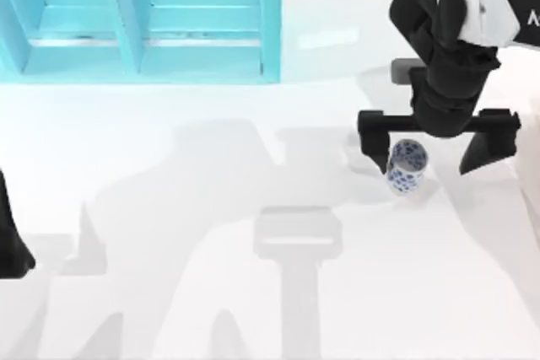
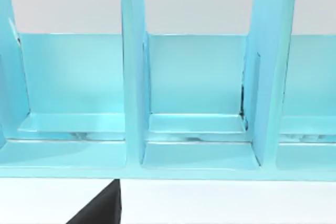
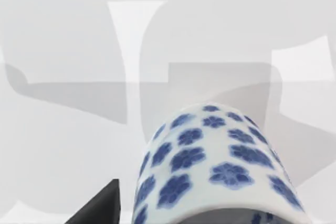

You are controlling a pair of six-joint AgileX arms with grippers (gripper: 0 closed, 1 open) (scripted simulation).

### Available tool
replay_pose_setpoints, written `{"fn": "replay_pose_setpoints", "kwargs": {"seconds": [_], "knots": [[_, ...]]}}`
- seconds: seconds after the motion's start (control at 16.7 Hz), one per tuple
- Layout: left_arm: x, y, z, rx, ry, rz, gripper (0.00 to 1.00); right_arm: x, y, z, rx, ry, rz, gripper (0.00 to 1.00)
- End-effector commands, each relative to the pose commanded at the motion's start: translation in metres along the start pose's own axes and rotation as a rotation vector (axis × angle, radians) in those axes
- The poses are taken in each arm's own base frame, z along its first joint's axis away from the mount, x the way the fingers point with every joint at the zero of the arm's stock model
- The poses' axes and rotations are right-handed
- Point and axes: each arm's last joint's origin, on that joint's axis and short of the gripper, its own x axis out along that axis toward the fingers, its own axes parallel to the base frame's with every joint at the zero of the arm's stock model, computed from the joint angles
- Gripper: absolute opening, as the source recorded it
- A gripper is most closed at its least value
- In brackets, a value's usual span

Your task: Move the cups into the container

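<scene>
One white cup [image 1: 407, 166] with dark-blue blotches stands on the table at the right. My right gripper [image 1: 432, 151] hangs over it, open wide, with the cup between the fingers and close to the one nearer the table's middle. In the right wrist view the cup [image 3: 215, 161] is very near, and one dark finger [image 3: 100, 209] shows beside it. The turquoise container [image 1: 139, 18] with upright dividers stands at the far left of the table; its compartments [image 2: 197, 93] face the left wrist camera. My left arm [image 1: 10, 238] is parked at the left edge.
Grey shadows of both arms lie across the white table. The container's dividers [image 2: 134, 77] stand tall between its compartments. A wide stretch of bare table lies between the cup and the container.
</scene>
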Motion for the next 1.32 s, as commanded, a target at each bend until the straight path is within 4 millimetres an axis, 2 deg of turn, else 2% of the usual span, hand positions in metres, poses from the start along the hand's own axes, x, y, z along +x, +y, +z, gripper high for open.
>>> {"fn": "replay_pose_setpoints", "kwargs": {"seconds": [0.12,0.9,1.32], "knots": [[0.0000,0.0000,0.0000,0.000,0.000,0.000,1.00,0.0000,0.0000,0.0000,0.000,0.000,0.000,1.00],[0.0000,0.0000,0.0000,0.000,0.000,0.000,1.00,0.0000,0.0000,0.0000,0.000,0.000,0.000,0.02],[0.0000,0.0000,0.0000,0.000,0.000,0.000,1.00,0.0000,0.0000,0.0000,0.000,0.000,0.000,0.00]]}}
